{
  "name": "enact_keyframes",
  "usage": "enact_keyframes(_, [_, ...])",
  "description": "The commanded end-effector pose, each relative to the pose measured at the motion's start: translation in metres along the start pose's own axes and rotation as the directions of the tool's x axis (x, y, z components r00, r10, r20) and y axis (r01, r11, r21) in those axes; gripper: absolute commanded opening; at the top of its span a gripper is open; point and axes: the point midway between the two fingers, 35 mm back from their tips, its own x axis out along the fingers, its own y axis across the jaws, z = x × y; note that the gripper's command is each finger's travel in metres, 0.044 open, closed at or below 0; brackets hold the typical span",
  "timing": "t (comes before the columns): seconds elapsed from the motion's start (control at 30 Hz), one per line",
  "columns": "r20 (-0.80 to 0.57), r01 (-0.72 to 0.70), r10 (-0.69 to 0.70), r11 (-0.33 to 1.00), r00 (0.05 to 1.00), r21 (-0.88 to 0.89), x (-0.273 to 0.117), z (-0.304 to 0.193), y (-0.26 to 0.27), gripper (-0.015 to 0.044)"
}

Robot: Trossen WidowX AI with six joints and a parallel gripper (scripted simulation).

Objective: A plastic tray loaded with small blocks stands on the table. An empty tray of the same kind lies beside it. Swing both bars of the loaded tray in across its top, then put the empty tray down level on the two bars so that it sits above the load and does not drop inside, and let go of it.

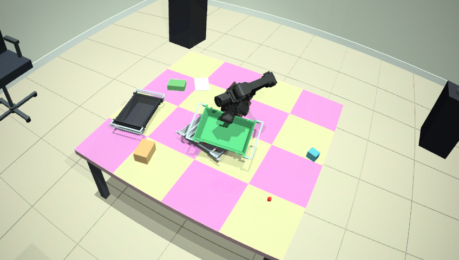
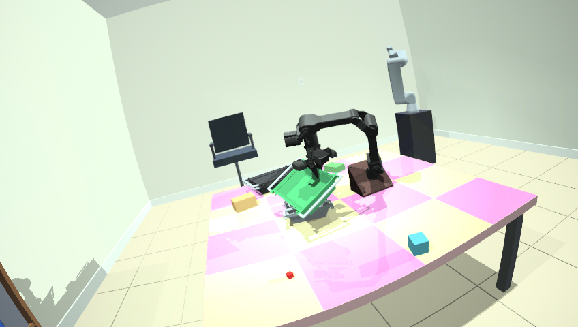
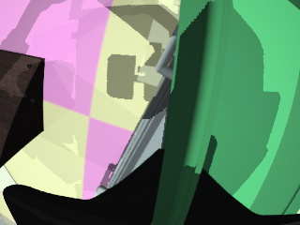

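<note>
The empty green tray (image 1: 240, 136) (image 2: 292, 188) (image 3: 248, 94) hangs in the air, tilted in the exterior view, with its bars out beyond its ends. My gripper (image 1: 227, 119) (image 2: 315, 172) (image 3: 171, 157) is shut on the middle of its long wall. The loaded grey tray (image 2: 310, 214) (image 3: 136, 150) stands on the table below, turned at an angle to the green one and mostly covered by it. The red blocks inside it are hidden. Pale bar parts show at its ends; most of its bars are hidden. A gap between the trays cannot be judged exactly.
A black tray (image 1: 138, 111) (image 2: 265, 180) stands at the left. An orange block (image 1: 144, 151) (image 2: 244, 202), a green block (image 1: 176, 84) (image 2: 334, 167), a white square (image 1: 202, 84), a cyan cube (image 1: 313, 154) (image 2: 418, 244) and a red cube (image 1: 269, 199) (image 2: 289, 274) lie around. The arm stands on a brown wedge (image 2: 367, 182) (image 3: 21, 94).
</note>
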Motion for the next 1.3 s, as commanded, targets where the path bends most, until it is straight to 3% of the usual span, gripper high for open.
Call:
enact_keyframes(0.0, [0.010,0.039,-0.039,0.998,0.999,0.041,-0.010,-0.022,-0.003,0.0000])
enact_keyframes(0.43, [0.059,0.060,-0.072,0.982,0.996,0.177,-0.015,-0.083,0.008,0.0000])
enact_keyframes(1.27, [0.060,0.061,-0.072,0.982,0.996,0.179,-0.015,-0.084,0.008,0.0000])
